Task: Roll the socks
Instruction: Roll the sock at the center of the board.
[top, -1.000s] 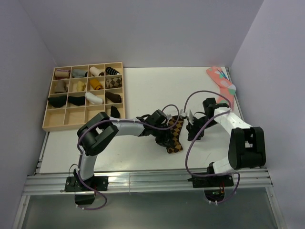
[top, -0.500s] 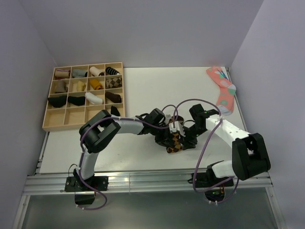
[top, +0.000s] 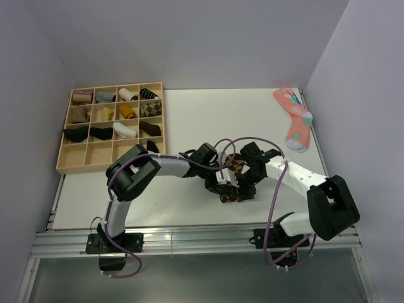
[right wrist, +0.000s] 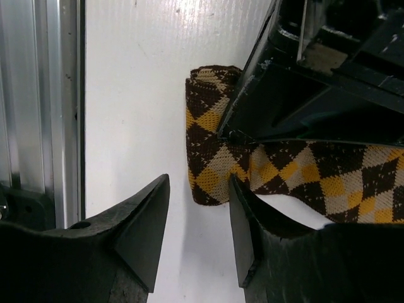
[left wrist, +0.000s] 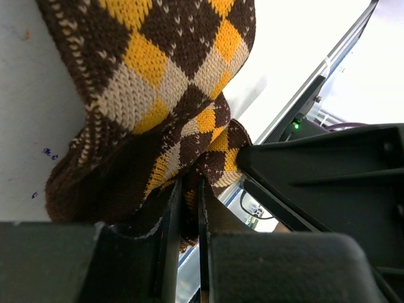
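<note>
The brown and orange argyle socks (top: 236, 166) lie bunched near the table's front middle, between my two grippers. My left gripper (top: 222, 184) is shut on a fold of the knit; in the left wrist view its jaws (left wrist: 187, 189) pinch dark fabric while the socks (left wrist: 164, 82) drape above. My right gripper (top: 243, 189) stands open right beside it. In the right wrist view the folded end of the socks (right wrist: 211, 158) lies just beyond my right gripper (right wrist: 199, 183), one finger (right wrist: 243, 214) touching its edge, nothing between the fingers.
A wooden compartment tray (top: 61, 165) with several rolled socks sits at the back left. A pink sock with teal patches (top: 295, 120) lies at the far right. The metal rail (right wrist: 44, 95) runs along the table's near edge, close to both grippers.
My right arm has swung left, up against the socks and my left gripper, and its jaws have widened. The socks still span about the same length, now mostly hidden by the grippers.
</note>
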Motion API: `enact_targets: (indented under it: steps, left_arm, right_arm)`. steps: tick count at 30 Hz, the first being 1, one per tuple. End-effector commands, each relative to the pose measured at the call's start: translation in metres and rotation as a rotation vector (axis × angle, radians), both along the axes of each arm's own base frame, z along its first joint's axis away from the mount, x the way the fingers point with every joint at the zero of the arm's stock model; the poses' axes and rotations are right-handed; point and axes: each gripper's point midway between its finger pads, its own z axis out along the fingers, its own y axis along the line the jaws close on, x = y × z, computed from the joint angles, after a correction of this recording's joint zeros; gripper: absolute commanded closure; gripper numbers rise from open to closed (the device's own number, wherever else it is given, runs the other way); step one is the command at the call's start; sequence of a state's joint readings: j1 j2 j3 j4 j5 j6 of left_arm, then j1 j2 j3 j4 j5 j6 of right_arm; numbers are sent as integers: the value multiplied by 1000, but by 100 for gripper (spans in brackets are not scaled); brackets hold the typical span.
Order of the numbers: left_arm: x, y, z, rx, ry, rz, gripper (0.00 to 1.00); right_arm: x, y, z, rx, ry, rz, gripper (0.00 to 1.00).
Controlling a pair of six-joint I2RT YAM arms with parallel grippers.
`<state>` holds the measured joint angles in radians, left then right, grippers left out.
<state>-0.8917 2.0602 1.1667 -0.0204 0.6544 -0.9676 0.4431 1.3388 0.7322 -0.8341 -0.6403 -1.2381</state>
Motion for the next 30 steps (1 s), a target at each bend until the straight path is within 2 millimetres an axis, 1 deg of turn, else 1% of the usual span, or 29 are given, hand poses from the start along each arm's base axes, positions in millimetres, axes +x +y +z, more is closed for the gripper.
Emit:
enact_targets:
  steps: [1,6,16,21,25,26,28,29,30]
  left_arm:
    - [-15,39,-59,220,56,21,100]
    - [-16,38,-57,205,62,23,100]
    - [-14,35,-53,170,78,31,100]
    - [-13,33,-49,138,89,46,95]
    - [-13,32,-45,119,97,55,91]
    - [-15,34,-46,125,105,59,90]
    - [-10,29,-41,98,88,80,89]
    - [-10,32,-44,108,87,98,87]
    - [-9,31,-40,103,93,121,86]
  right_arm:
    - [0,2,-8,-22,10,-3,50]
    - [4,4,-14,-34,6,-15,52]
    - [6,2,-23,-93,6,-27,52]
    - [8,-1,-24,-128,22,-57,52]
    - [8,-7,-31,-180,50,-91,53]
    - [8,-8,-32,-190,55,-99,57]
    - [8,-9,-35,-208,77,-135,63]
    - [8,-9,-35,-213,87,-146,69]
    - [8,-9,-35,-217,98,-166,70]
